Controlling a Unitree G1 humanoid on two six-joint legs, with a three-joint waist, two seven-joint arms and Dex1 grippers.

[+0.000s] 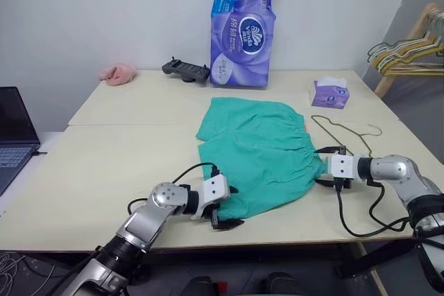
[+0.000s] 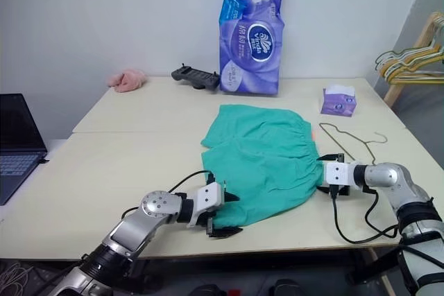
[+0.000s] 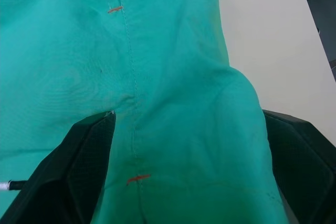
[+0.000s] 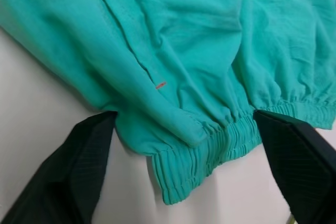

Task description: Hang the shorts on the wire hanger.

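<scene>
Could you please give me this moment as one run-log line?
shorts: flat on table | left gripper: open, straddling hem | right gripper: open, straddling waistband | wire hanger: on table, untouched

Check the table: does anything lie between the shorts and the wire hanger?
Nothing visible does. The hanger lies flat on bare table just beside the waistband of the shorts, on the robot's right. The tissue box sits farther back, clear of that path.

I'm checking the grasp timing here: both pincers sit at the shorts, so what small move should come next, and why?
Probably close both pincers. The right pincer straddles the gathered waistband of the shorts with its fingers open, and the left pincer has leg cloth between its open fingers. The wire hanger lies untouched on the table beside the waistband, so the shorts need gripping first.
</scene>
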